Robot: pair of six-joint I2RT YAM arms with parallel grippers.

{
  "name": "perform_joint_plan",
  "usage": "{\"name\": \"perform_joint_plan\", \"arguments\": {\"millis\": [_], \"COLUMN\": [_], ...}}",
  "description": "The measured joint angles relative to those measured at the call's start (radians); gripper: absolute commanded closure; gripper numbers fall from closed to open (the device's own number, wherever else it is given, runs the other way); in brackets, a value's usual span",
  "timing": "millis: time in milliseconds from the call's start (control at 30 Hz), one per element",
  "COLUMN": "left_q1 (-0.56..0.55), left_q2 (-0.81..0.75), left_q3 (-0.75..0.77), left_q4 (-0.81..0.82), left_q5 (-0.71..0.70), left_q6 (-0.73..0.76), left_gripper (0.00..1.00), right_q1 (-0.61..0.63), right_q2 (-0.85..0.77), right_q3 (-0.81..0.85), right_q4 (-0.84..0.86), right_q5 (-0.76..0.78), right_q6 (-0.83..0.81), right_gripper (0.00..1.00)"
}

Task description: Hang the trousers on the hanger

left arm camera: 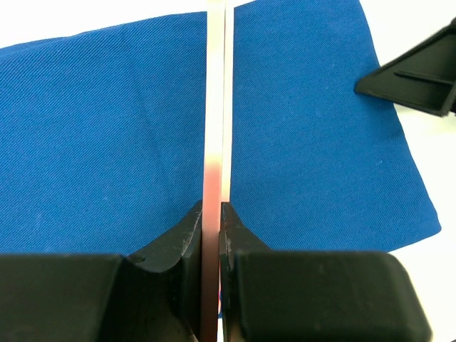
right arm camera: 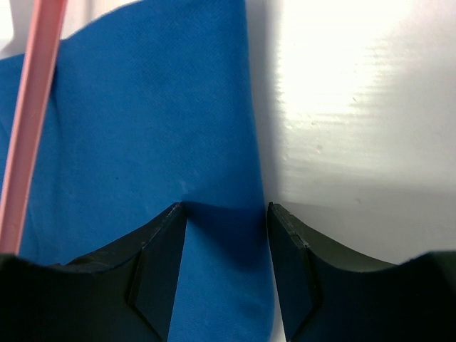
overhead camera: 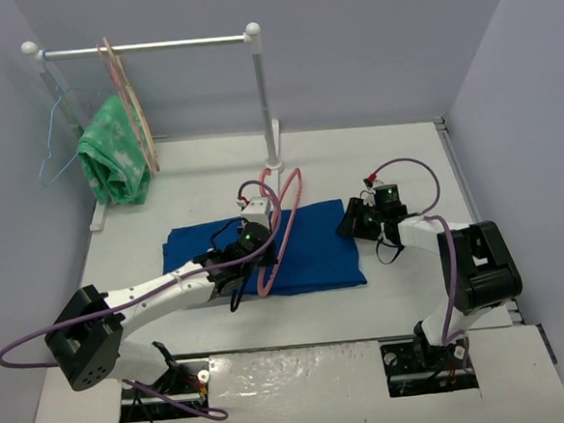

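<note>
Pink plastic fills the gap in your left gripper (left arm camera: 214,217): its fingers are clamped on one bar of the hanger (left arm camera: 215,100). Beyond the tips, that bar runs straight across the trousers (left arm camera: 107,142), which lie folded flat on the table (right arm camera: 356,107). Your right gripper (right arm camera: 226,212) has its fingers apart and holds nothing. The cloth's right edge lies below the gap, but contact cannot be confirmed. Judged progress: early. The hanger is positioned over the cloth, but no cloth hangs on a bar. Remaining: grip the edge and drape the trousers over the bar.
</note>
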Motion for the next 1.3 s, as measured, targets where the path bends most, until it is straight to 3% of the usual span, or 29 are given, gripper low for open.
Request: {"name": "perform_joint_plan", "arguments": {"millis": [133,233,267,367,433,600,933,1300], "left_q1": [0.0,0.0,0.0,0.0,0.0,0.0,-0.013,-0.049], "left_q2": [0.0,0.0,0.0,0.001,0.005,0.026,0.079,0.073], "left_q3": [0.0,0.0,0.0,0.0,0.0,0.0,0.009,0.002], "left_q4": [0.002,0.002,0.002,0.004,0.008,0.023,0.051,0.119], "left_q5": [0.0,0.0,0.0,0.0,0.0,0.012,0.009,-0.029], "left_q6": [0.0,0.0,0.0,0.0,0.0,-0.003,-0.021,-0.053], "left_gripper": [1.0,1.0,1.0,1.0,1.0,1.0,1.0,1.0], "right_q1": [-0.001,-0.007,-0.008,-0.013,-0.016,-0.006,0.106,0.236], "right_q2": [0.041,0.075,0.086,0.114,0.117,0.079,-0.181,-0.164], "right_q3": [0.017,0.037,0.042,0.049,0.05,0.055,0.117,0.134], "right_q4": [0.055,0.088,0.096,0.118,0.113,0.046,-0.098,0.054], "right_q5": [-0.032,-0.051,-0.054,-0.064,-0.064,-0.046,-0.035,-0.073], "right_q6": [0.006,0.013,0.014,0.024,0.025,0.015,0.06,0.28], "right_gripper": [0.53,0.63,0.76,0.95,1.0,1.0,1.0,1.0]}}
